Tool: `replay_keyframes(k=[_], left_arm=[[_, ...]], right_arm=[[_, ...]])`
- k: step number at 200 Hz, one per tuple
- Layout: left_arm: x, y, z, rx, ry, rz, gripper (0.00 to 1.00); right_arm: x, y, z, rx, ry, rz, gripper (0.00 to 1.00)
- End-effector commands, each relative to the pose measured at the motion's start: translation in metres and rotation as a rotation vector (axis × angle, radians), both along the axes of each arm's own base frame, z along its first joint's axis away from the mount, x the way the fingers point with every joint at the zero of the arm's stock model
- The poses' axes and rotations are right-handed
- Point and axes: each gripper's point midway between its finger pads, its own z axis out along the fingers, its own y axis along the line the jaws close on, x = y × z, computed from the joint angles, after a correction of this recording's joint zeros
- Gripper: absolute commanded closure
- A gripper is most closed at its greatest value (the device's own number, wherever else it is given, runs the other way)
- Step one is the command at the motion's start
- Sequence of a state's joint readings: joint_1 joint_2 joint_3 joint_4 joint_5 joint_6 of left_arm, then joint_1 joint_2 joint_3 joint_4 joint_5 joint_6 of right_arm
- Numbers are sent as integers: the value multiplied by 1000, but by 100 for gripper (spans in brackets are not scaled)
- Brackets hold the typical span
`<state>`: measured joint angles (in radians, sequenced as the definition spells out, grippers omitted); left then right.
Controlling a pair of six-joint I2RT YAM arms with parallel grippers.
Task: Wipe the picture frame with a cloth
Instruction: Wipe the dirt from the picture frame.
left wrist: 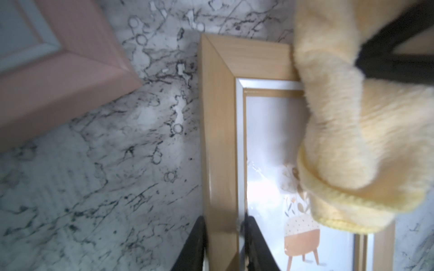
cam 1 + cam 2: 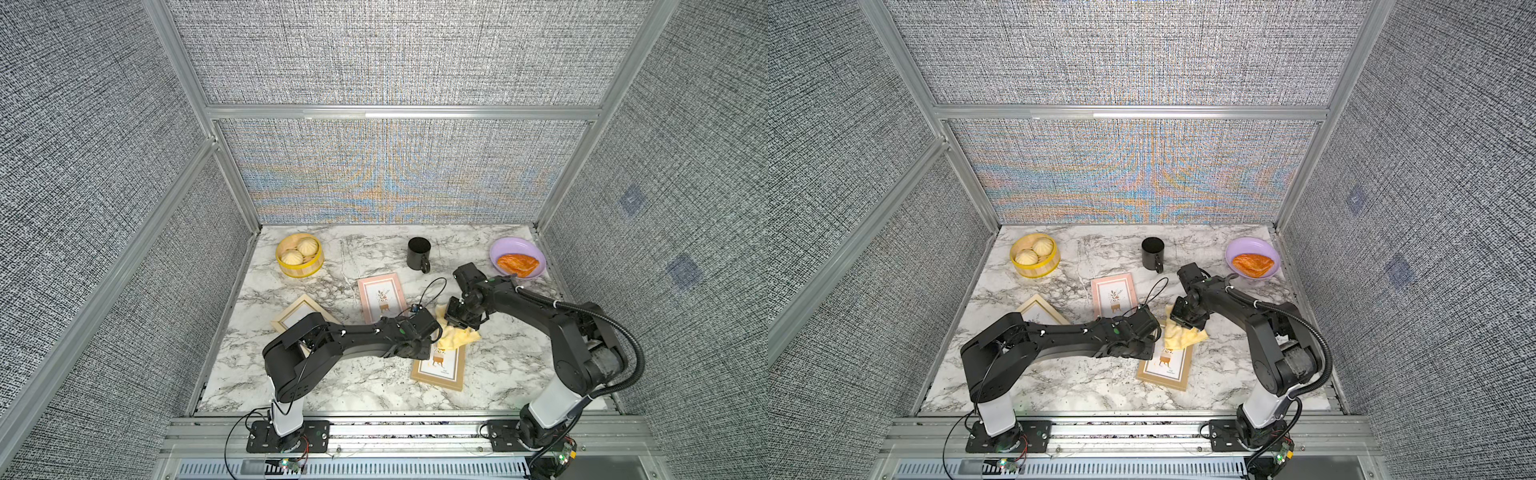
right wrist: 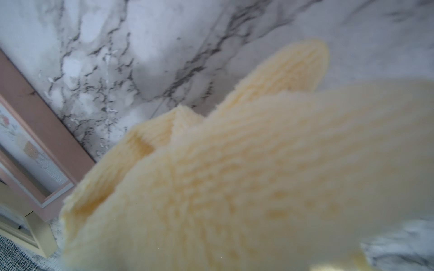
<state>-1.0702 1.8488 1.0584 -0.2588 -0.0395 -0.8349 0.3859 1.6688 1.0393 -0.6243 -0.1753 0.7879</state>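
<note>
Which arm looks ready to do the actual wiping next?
Right: the right gripper is shut on the cloth, draped over the wooden frame. The left gripper only clamps that frame's edge.

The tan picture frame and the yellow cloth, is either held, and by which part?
The left tool pinches the tan frame by its long rail; the right tool grips the cloth by a bunched fold.

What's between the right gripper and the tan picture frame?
The yellow cloth, held in the right gripper and draped on the tan frame; both top views show it.
</note>
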Motion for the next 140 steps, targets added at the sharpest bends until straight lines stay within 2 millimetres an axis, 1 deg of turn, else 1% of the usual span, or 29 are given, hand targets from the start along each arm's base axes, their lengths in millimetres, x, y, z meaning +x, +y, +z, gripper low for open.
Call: replay_keyframes(k=[1, 15, 28, 37, 78, 101, 110, 120, 140], left_arm=[[-15, 41, -23, 165, 65, 32, 89], [-15, 42, -22, 167, 63, 31, 90], [-16, 43, -23, 170, 65, 30, 90], [-16, 43, -23, 171, 65, 27, 91], [-16, 42, -22, 174, 63, 21, 93], [-15, 42, -22, 176, 64, 23, 94], [-15, 43, -22, 180, 65, 27, 94], [-15, 45, -23, 184, 64, 31, 95], [-15, 46, -23, 188, 62, 42, 95]], right_arm=[[-11, -16, 0, -46, 25, 3, 100], [-9, -15, 1, -37, 17, 7, 100], [-5, -6, 1, -13, 15, 26, 100], [-1, 3, 1, -3, 8, 43, 100], [21, 53, 9, 72, -54, 106, 100], [25, 71, 7, 90, -43, 131, 100], [24, 72, 5, 88, -31, 134, 100], [21, 68, 1, 74, -19, 132, 100], [13, 48, -4, 47, 6, 113, 100]])
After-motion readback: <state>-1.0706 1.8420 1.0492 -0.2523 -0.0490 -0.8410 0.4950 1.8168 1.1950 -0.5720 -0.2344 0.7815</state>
